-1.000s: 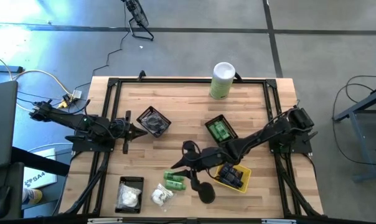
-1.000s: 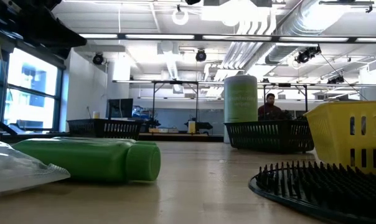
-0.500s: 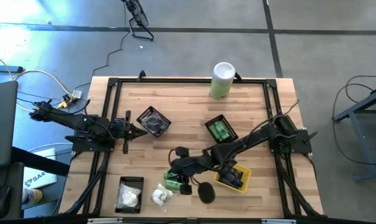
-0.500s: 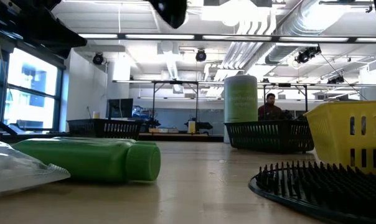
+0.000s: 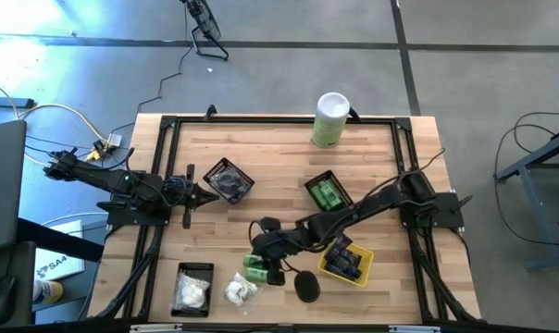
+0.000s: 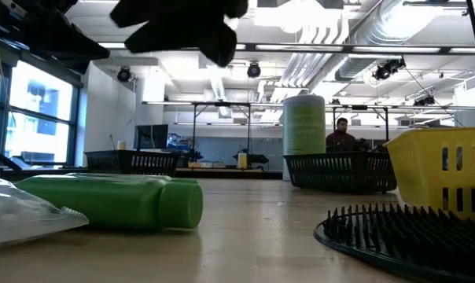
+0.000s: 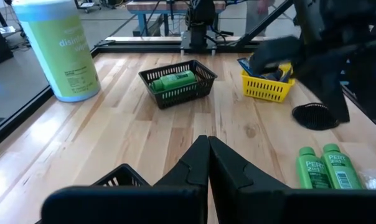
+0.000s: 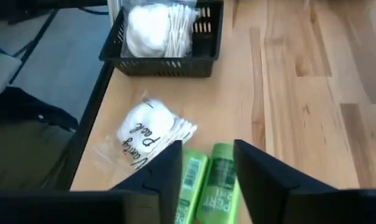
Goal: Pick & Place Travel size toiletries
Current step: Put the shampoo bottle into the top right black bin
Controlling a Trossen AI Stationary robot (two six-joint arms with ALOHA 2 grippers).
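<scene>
Two bright green bottles (image 5: 257,269) lie side by side on the wood near the table's front, also seen in the right wrist view (image 8: 206,180). A white packet (image 5: 240,292) lies just in front of them. My right gripper (image 5: 265,254) hangs partly open above the bottles, tipped down, its fingers (image 8: 263,171) still well above them without touching. In the low view it shows as a dark shape (image 6: 182,23) above the lying bottle (image 6: 112,202). My left gripper (image 7: 208,168) waits shut at the table's left (image 5: 192,194).
A flat black disc (image 5: 306,285) lies right of the bottles. A yellow basket (image 5: 346,262) holds navy tubes. Black baskets hold green bottles (image 5: 328,194), dark discs (image 5: 228,180) and white packets (image 5: 193,289). A tall canister (image 5: 330,118) stands at the far edge.
My right gripper has come down and toward the table's left, tipping its fingers further downward, and now hangs over the two green bottles. It has entered the top of the low view. The bottles and packets have stayed where they were.
</scene>
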